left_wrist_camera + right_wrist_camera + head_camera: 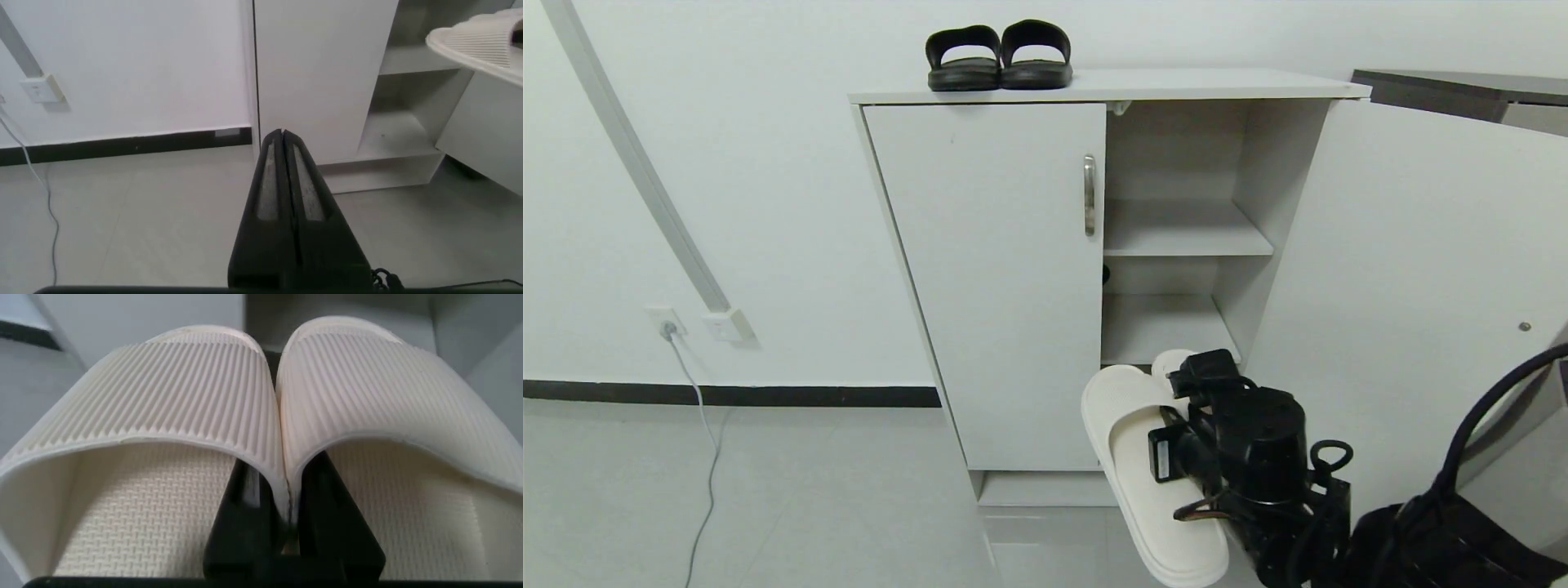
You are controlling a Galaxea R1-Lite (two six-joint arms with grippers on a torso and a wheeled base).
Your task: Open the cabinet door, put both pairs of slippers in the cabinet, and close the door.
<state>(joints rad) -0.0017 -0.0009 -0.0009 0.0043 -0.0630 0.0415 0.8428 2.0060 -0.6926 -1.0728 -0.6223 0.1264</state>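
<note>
- Cabinet (1176, 82): I see its right door (1421, 286) swung wide at 3 o'clock in the head view. The left door (988, 286) is shut, with its handle (1089, 196) at the inner edge.
- Open room: the uncovered right half shows an upper shelf (1176, 229) and a lower shelf (1160, 327), both bare. The floor (809, 506) spreads out at 8 o'clock.
- Right gripper (282, 514): its fingers are narrowed to a pinch on the white slippers (1143, 457). They clamp the two adjoining strap edges where the pair meets side by side.
- White slippers (163, 400): I find them off the floor at 5 o'clock in the head view. Their toes point at the open half, near the lower shelf's front edge. I cannot tell how far out they hang.
- Left gripper (283, 147): its fingers are pressed together on nothing, low above the floor and facing the cabinet.
- Black slippers (998, 55): the pair sits side by side on the cabinet top at 12 o'clock, above the shut door.
</note>
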